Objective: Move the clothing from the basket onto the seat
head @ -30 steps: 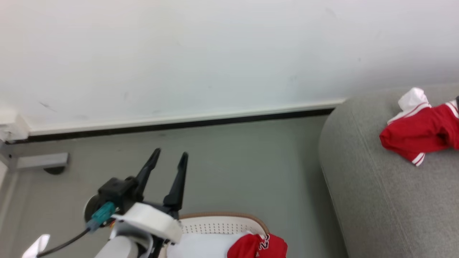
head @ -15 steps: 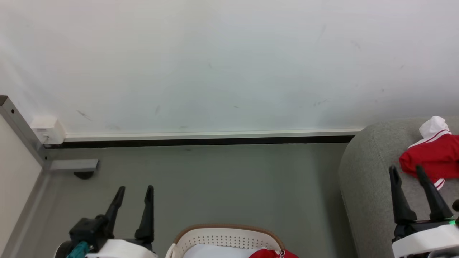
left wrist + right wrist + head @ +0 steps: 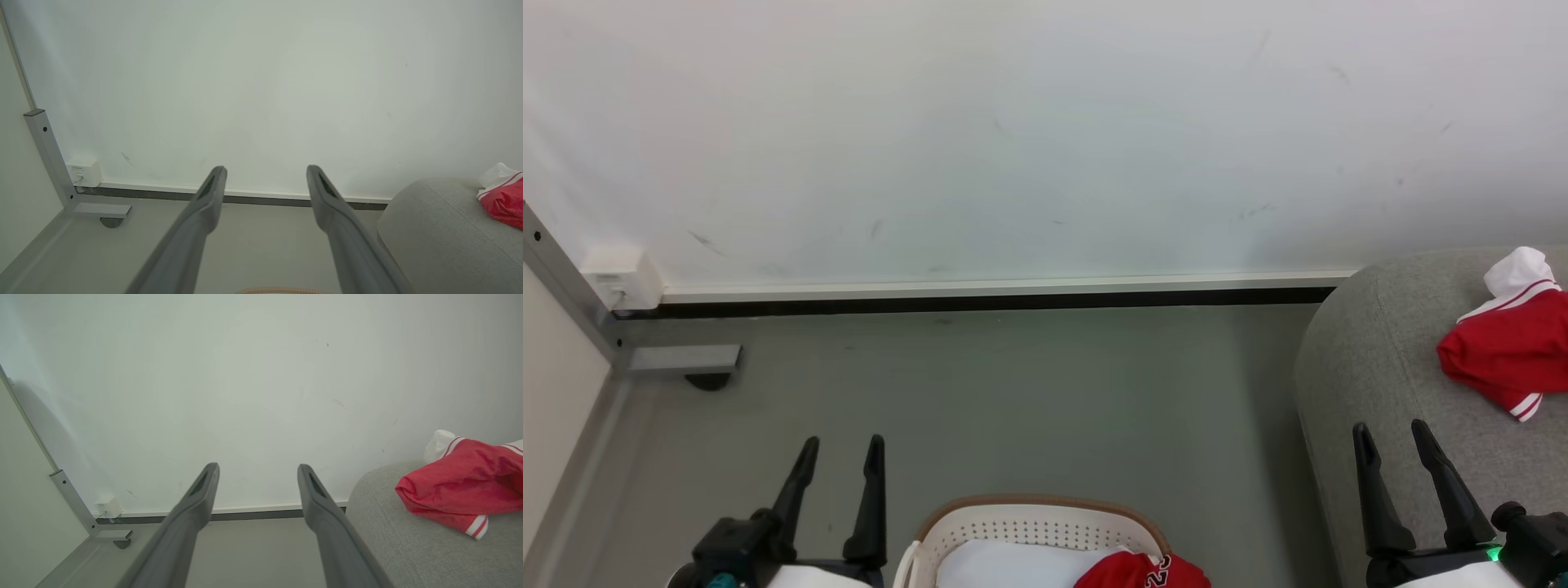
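The left end effector (image 3: pixel 841 445) at lower left and the right end effector (image 3: pixel 1390 429) at lower right stand with fingers spread, holding nothing. A red jersey (image 3: pixel 1131 572) lies in the basket (image 3: pixel 1029 500) at bottom centre; another red-and-white garment (image 3: pixel 1503 363) rests on the grey sofa (image 3: pixel 1372 367) at far right.

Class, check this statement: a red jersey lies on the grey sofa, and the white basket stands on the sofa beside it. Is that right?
One detail is wrong. The basket is not on the sofa: the head view shows it apart from it, to its left, with grey floor between them. The red jersey does lie on the grey sofa.
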